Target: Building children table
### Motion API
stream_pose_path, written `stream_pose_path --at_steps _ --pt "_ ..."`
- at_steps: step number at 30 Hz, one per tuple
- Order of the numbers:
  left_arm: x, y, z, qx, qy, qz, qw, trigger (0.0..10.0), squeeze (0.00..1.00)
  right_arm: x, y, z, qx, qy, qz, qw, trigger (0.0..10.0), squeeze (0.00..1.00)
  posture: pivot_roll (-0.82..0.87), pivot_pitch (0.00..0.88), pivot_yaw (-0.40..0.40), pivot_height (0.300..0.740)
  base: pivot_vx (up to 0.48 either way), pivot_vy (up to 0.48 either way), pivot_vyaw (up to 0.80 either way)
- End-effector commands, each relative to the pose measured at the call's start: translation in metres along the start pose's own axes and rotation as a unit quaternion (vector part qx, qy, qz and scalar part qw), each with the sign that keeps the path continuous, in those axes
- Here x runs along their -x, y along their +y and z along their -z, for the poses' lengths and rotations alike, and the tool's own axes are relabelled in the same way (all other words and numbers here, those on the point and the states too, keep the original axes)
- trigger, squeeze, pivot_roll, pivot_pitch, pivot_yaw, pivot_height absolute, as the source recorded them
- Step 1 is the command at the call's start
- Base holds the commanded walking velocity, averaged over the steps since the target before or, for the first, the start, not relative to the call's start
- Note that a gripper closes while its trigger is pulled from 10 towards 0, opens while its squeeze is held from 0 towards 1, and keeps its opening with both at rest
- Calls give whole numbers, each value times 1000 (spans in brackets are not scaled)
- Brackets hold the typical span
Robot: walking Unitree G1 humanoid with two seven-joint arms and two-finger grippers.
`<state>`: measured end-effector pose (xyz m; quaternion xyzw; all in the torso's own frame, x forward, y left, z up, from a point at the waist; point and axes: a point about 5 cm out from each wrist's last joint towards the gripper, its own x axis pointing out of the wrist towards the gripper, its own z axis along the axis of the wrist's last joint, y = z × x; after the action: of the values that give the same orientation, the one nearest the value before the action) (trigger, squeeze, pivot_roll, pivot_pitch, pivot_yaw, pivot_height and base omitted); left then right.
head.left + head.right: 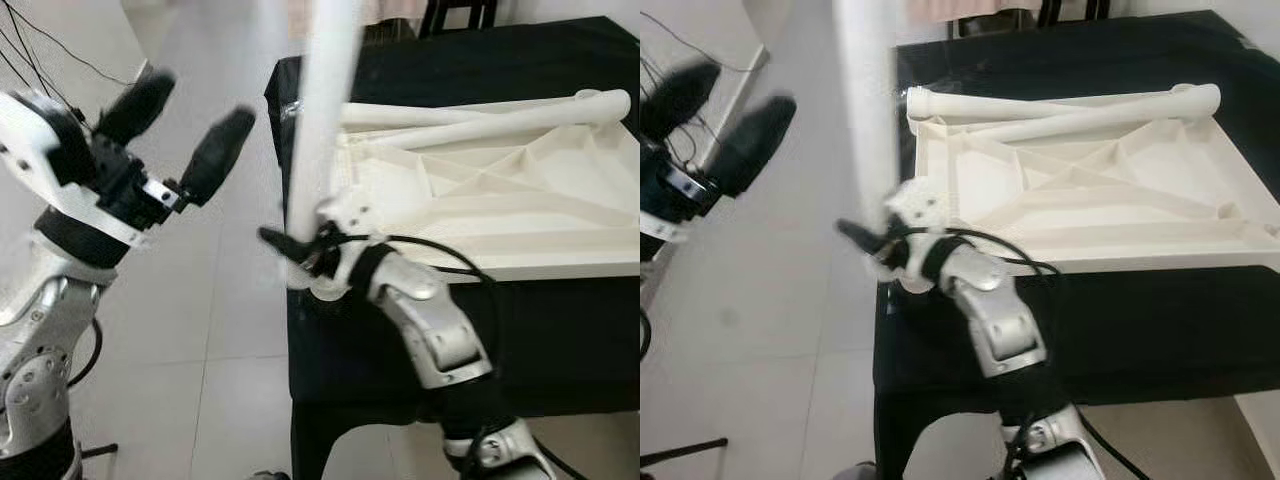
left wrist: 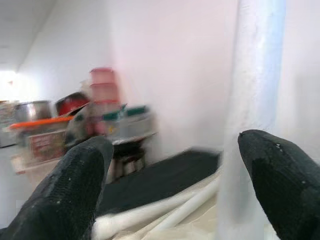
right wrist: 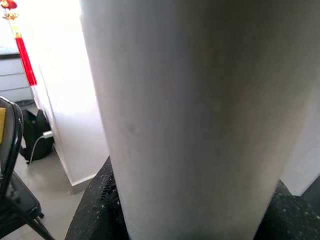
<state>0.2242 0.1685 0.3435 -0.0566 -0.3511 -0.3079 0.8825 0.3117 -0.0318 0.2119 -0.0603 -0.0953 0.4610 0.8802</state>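
Standing nearly upright at the upturned tabletop's (image 1: pixel 520 200) near corner, the white leg (image 1: pixel 322 120) is clamped low by the right gripper (image 1: pixel 300 250). The left gripper (image 1: pixel 185 135), fingers spread, is moving at its 9 o'clock, near.

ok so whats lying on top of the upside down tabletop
Two loose white legs lie along the far edge of the tabletop, crossing each other. Its ribbed underside faces up; the black cloth hides what supports it.
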Motion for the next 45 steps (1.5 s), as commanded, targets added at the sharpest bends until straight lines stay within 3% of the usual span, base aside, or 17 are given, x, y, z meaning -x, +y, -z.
stream_pose_path --at_steps 1,2,3,4,6,8,9,10,11,12,20,21,23,24,41,44,45 --pt "-4 -5 0 25 -6 26 999 10000 169 -9 9 -2 15 -4 -16 1000 10000 0 36 65 66 740 0 0 0" --pt "-4 -5 0 25 -6 26 999 10000 169 -9 9 -2 15 -4 -16 1000 10000 0 36 65 66 740 0 0 0" --pt "-5 -5 5 19 5 26 999 10000 835 -11 11 -3 14 -7 -19 1000 10000 0 33 56 67 740 0 0 0" --pt "-7 -2 10 17 17 20 1000 10000 1000 -12 13 -5 14 -14 -26 999 10000 0 31 53 69 740 0 0 0" --pt "-8 0 13 16 25 16 999 10000 1000 -14 15 -7 14 -19 -31 999 10000 0 28 50 71 740 0 0 0" --pt "-10 6 19 16 38 -10 999 10000 1000 -15 20 -9 58 -17 -58 996 10000 0 20 43 74 740 0 0 0" --pt "-10 6 19 16 38 -10 999 10000 1000 -15 20 -9 58 -17 -58 996 10000 0 20 43 74 740 0 0 0" --pt "-12 9 23 14 43 -23 999 10000 894 -16 22 -9 94 -10 -73 993 10000 0 8 39 76 740 0 0 0" --pt "-14 10 25 15 47 -30 998 10000 894 -16 24 -8 117 -6 -84 990 10000 0 8 39 76 740 0 0 0" --pt "-16 11 30 20 52 -41 998 10000 0 -18 25 -8 128 -5 -88 988 10000 0 2 32 74 740 0 0 0" --pt "-25 12 46 50 65 -74 994 10000 0 -25 25 -10 165 -2 -84 983 10000 0 -4 29 67 740 0 0 0" --pt "-25 11 48 53 65 -77 994 3451 0 -26 24 -10 170 0 -79 982 10000 0 -6 31 68 740 0 0 0" --pt "-25 11 48 55 64 -77 993 3451 0 -27 24 -10 173 2 -76 982 10000 0 -6 31 68 740 0 0 0" --pt "-25 10 49 58 62 -79 993 0 0 -28 22 -8 178 6 -67 982 10000 0 -4 32 66 740 0 0 0" --pt "-27 7 44 52 36 -76 995 0 0 -32 4 -3 175 28 3 984 10000 0 -2 31 63 740 0 0 0" --pt "-30 5 46 35 44 -65 996 0 0 -33 2 -1 170 40 13 985 10000 0 -1 27 61 740 0 0 0" --pt "-32 4 47 26 49 -59 997 0 0 -34 0 1 163 49 11 985 10000 784 -1 27 61 740 0 0 0"
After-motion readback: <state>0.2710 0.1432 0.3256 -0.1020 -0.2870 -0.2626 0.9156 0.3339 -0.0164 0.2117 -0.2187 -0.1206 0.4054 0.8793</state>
